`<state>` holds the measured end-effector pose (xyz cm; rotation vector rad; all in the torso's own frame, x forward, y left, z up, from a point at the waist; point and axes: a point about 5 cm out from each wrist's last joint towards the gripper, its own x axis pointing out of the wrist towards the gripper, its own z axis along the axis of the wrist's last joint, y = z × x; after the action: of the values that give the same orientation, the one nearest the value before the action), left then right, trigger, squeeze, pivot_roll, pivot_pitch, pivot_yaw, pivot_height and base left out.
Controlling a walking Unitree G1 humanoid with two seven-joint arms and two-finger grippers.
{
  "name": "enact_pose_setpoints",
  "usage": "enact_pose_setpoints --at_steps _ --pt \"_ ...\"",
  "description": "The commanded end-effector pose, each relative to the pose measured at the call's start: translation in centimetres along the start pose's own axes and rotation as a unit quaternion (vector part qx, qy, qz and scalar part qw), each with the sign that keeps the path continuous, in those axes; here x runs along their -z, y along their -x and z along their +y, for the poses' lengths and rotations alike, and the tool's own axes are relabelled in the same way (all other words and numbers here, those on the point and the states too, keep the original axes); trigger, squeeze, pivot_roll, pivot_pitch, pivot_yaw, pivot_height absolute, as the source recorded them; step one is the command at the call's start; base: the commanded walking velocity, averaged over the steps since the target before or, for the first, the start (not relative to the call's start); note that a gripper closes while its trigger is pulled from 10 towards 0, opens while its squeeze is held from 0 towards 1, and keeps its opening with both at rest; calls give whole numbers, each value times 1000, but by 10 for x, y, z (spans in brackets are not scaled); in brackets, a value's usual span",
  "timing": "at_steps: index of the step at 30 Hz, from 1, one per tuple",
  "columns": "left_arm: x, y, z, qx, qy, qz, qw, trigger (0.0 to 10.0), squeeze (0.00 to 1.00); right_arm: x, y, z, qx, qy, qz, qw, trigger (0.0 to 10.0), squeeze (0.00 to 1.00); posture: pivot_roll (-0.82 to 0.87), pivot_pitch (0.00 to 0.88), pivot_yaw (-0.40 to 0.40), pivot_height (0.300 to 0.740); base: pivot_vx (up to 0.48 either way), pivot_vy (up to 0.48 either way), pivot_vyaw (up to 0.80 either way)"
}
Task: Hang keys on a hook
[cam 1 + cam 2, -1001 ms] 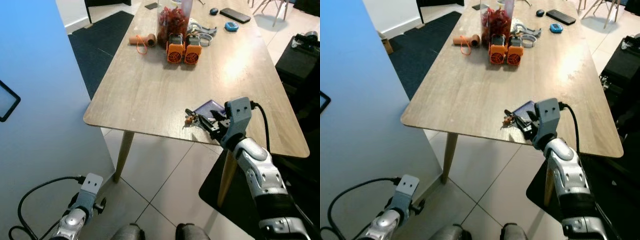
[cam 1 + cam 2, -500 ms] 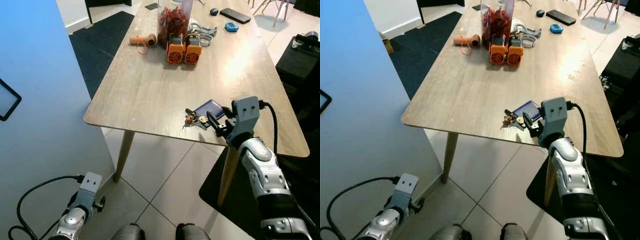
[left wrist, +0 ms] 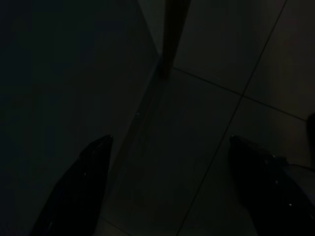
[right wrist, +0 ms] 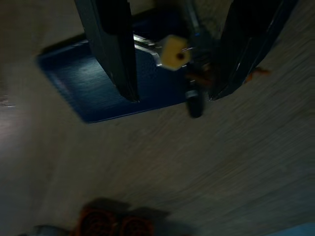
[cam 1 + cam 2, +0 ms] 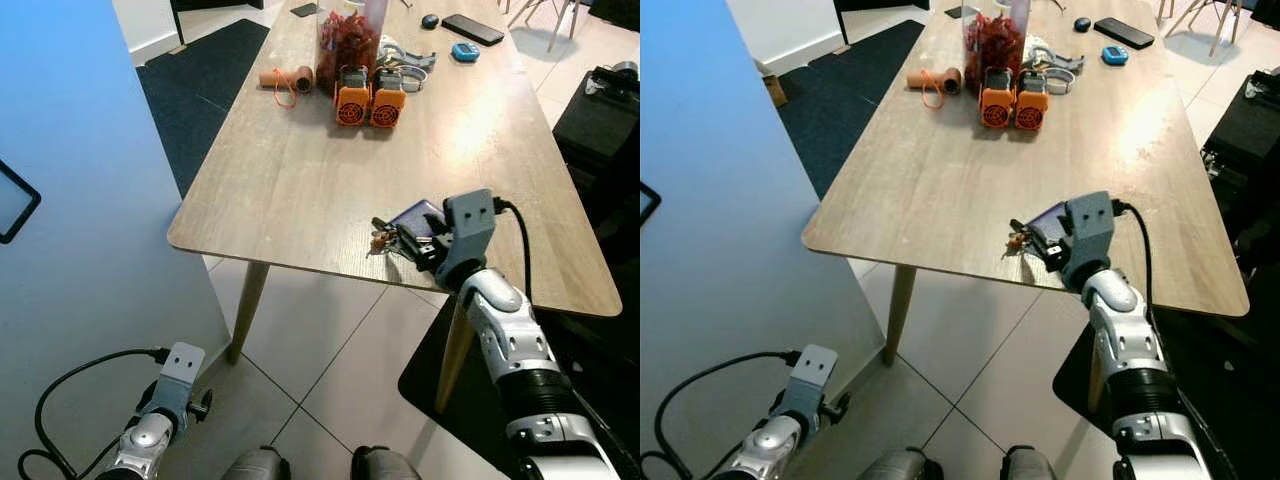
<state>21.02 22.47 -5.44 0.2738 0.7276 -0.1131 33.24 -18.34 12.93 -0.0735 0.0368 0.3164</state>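
We bring our right tool (image 4: pixel 172 59) down with its fingers spread wide astride the keys (image 5: pixel 385 238), which lie partly on the blue card (image 4: pixel 113 88) near the counter (image 5: pixel 300 180) edge, ready to pinch them for lifting.

I see a long wooden bench (image 5: pixel 300 170) standing on a pale tiled floor (image 5: pixel 320 350). Near its front edge lie the keys (image 5: pixel 385 238), partly on a dark blue card (image 5: pixel 420 213). At the far end sit two orange units (image 5: pixel 368 100), a jar of red pieces (image 5: pixel 345 40), a phone (image 5: pixel 472 29) and a cork roll (image 5: pixel 285 78).
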Motion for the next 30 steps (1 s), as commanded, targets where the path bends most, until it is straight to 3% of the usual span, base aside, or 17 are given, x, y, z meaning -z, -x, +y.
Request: enact_pose_setpoints --at_steps 1,22,30 --pt "7 2 -2 2 9 6 1000 10000 227 5 3 2 -4 -7 3 1000 10000 0 45 136 -18 740 0 0 0" --pt "5 2 -2 5 6 7 1000 10000 227 13 17 -2 14 -32 -8 999 10000 0 40 138 -4 740 0 0 0" --pt "5 2 -2 5 7 6 1000 10000 227 21 17 -1 15 -34 10 999 10000 0 42 142 -5 740 0 0 0"
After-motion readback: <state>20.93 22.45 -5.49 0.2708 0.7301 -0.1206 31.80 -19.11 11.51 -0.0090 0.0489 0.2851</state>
